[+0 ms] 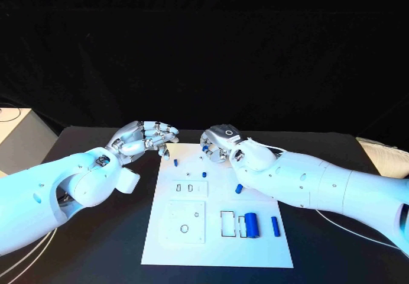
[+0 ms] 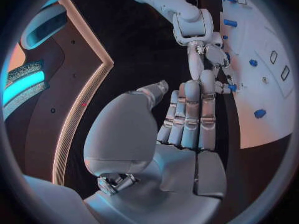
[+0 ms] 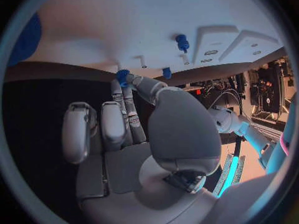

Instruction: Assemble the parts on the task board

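The white task board (image 1: pixel 217 248) lies in the middle of the black table. My right hand (image 1: pixel 223 142) hovers over its far edge and pinches a small blue part (image 3: pixel 122 76) between thumb and a finger; the same part (image 2: pixel 231 87) shows at those fingertips in the left wrist view. My left hand (image 1: pixel 145 137) is at the board's far left corner, fingers side by side, thumb apart, nothing in it. Small blue pegs (image 1: pixel 175 160) (image 1: pixel 205 174) (image 1: pixel 239 189) are on the board's far half. A large blue cylinder (image 1: pixel 252 225) and a slim blue pin (image 1: pixel 275 226) lie near the front right.
Raised white blocks with slots (image 1: pixel 189 189) and holes (image 1: pixel 185 222) sit on the board's left half. A pale cabinet (image 1: pixel 21 136) stands beyond the table's left edge. Cables (image 1: pixel 341 225) run along the table on the right.
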`<state>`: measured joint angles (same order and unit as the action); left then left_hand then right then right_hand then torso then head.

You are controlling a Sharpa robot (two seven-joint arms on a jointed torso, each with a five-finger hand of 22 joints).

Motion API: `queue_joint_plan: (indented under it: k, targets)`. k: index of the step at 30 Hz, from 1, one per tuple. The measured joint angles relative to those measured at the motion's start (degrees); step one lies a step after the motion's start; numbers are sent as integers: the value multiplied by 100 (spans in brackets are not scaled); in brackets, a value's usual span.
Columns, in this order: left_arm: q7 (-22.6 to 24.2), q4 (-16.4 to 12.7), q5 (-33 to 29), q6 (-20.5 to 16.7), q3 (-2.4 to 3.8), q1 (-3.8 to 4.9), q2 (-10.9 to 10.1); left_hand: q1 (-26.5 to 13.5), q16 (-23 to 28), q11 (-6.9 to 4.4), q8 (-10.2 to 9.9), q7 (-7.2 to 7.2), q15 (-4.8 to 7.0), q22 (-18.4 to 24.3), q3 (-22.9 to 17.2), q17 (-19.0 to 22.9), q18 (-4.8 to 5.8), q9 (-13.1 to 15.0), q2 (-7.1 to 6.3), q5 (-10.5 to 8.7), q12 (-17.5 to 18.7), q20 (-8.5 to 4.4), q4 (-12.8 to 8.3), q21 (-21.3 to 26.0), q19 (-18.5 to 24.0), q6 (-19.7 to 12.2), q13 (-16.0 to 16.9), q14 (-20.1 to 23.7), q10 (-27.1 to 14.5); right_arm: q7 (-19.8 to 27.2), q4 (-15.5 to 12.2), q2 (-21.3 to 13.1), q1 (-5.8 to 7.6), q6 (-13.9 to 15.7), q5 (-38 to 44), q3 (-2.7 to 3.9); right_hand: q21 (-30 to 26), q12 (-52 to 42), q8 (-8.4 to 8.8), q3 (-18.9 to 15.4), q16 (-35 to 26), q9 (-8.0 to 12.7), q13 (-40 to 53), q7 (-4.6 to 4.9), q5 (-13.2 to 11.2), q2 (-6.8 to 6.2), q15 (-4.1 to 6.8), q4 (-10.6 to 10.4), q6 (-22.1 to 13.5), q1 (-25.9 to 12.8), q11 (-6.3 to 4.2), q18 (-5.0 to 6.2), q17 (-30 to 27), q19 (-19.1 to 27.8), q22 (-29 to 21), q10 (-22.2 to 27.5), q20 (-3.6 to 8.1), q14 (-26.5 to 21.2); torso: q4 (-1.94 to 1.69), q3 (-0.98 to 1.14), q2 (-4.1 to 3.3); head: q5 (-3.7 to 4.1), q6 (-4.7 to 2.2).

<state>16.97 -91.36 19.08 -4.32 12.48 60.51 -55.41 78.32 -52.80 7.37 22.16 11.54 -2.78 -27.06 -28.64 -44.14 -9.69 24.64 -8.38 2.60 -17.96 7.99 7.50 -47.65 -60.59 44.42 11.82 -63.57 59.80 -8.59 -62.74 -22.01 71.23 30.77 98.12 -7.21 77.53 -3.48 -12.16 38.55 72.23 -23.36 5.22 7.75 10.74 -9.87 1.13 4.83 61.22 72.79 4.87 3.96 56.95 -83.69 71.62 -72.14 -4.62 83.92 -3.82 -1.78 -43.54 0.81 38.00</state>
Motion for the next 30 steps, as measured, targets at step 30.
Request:
queue_joint_plan:
  k: [30]
  targets:
    - [-4,-90,4,15,29,0,-34,0,0,0,0,0,-21,-5,0,6,0,-2,0,0,0,0,0,0,0,0,0,21,0,5,183,75,-26,43,5,6,-93,23,11,27,-63,-24,30,36,-2,45,0,40,-38,45,0,1,-142,36,-131,0,6,0,-38,-24,-37,-8,9]
